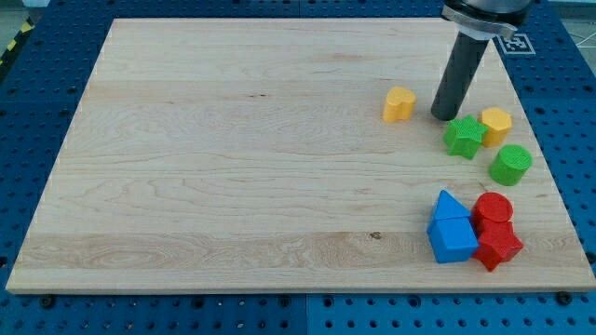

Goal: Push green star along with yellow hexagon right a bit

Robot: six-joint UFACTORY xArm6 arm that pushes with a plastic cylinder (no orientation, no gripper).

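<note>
Nearest the board's (233,186) bottom-right corner we saw blue (452,233) and red blocks (494,231) clustered. Farther up, near the right edge, the ridged green star (463,137) touched the yellow hexagon (496,124), with little board left rightward. Our fingerless rod had nothing to open or close; my tip (445,115) stood just up-left of the star.

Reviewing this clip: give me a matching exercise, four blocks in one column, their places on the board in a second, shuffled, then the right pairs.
Blocks:
1. green star
2. yellow hexagon
3. green cylinder
4. blue triangle

Places:
A. touching the top of the blue cube
B. just below my tip
C. at the star's right, touching it
D. below the hexagon, nearest the board's right edge

Pairs: 1-B, 2-C, 3-D, 4-A
</note>
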